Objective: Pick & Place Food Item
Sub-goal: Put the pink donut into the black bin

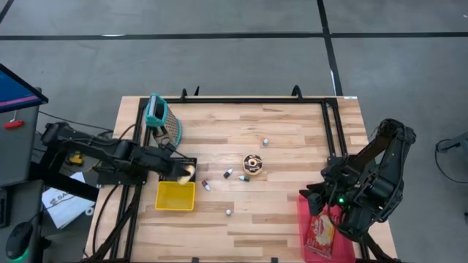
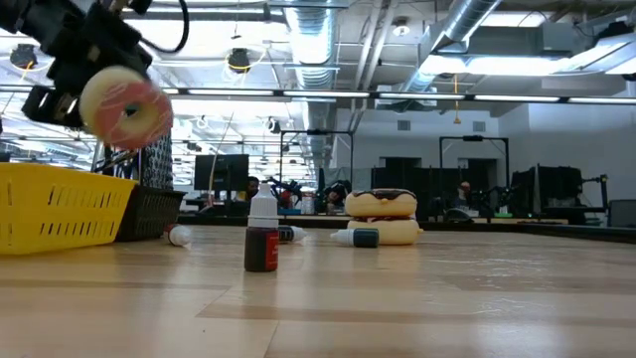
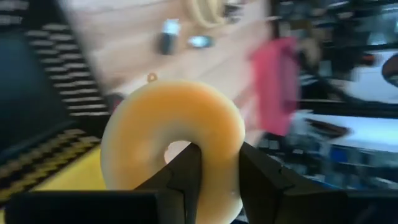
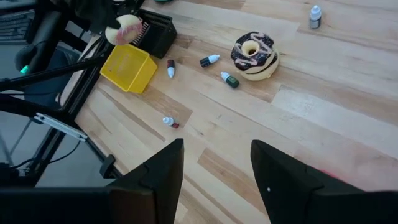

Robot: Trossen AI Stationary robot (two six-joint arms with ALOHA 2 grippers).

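On the wooden table (image 1: 292, 146), the left gripper (image 1: 184, 173) is held above the table's left edge region, over the far rim of one yellow basket (image 1: 175, 196); its jaws are clamped on one pink-frosted donut (image 1: 186, 173), with one finger passing through the donut's hole, as the left wrist view shows (image 3: 173, 143). In the low view the donut (image 2: 124, 107) hangs in the air above the yellow basket (image 2: 60, 204), clear of its rim. One metal box grater (image 1: 170, 126) with teal trim (image 1: 154, 109) stands near the table's far-left corner, tilted. Five small dropper bottles lie or stand around the table's middle: one just right of the yellow basket (image 1: 205, 185), two side by side (image 1: 229, 174) (image 1: 243, 177), one toward the near edge (image 1: 229, 212), and one toward the far edge (image 1: 265, 142). Donuts on the table are stacked in one pile with a chocolate-frosted donut (image 1: 252, 163) on top; the low view shows two in the stack (image 2: 383, 217). One red snack bag (image 1: 320, 230) lies at the table's near-right corner. The right gripper (image 1: 333, 199) waits above that corner, over the bag, its jaws apart and holding nothing (image 4: 214, 180).
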